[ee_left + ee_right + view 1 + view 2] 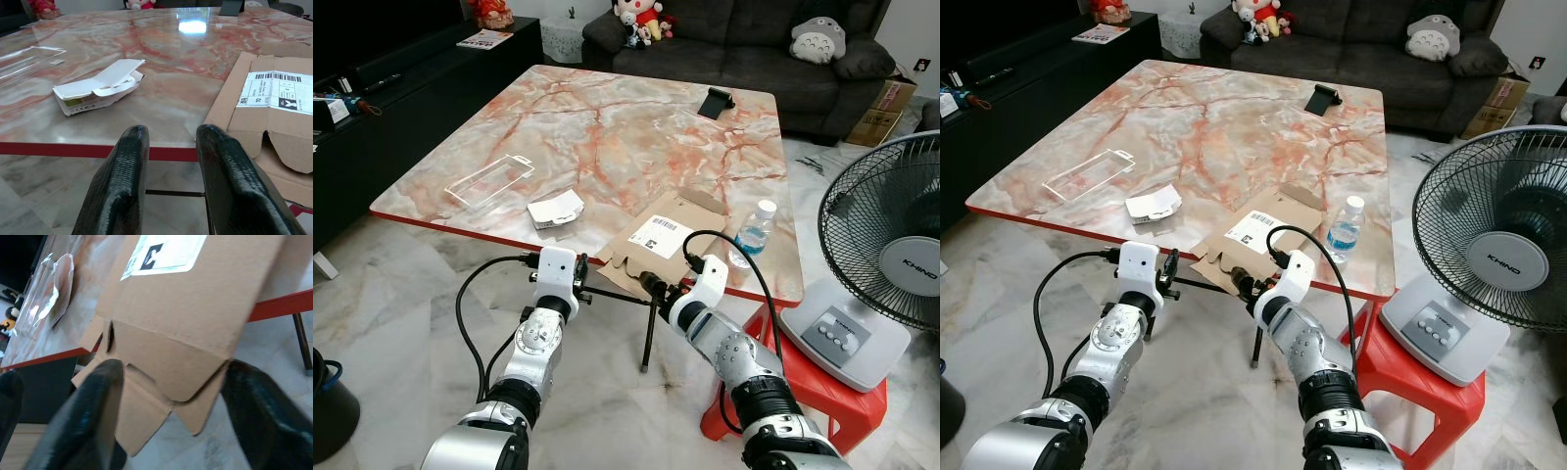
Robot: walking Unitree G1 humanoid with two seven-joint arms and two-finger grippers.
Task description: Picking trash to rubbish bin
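A flattened brown cardboard box (671,240) with a white label overhangs the near edge of the marble table (607,127). My right gripper (171,377) is open at that edge, its fingers standing either side of the hanging cardboard flap (161,367). A crumpled white paper box (555,209) lies left of the cardboard. Just above table height at the red table edge, my left gripper (172,134) is open and empty, pointing toward the white box (98,88). A clear plastic package (489,179) lies further left.
A water bottle (754,233) stands right of the cardboard near the table edge. A fan (891,235) rests on a red stool (773,392) at the right. A dark container (328,406) stands on the floor at the lower left. A sofa (744,39) lies beyond the table.
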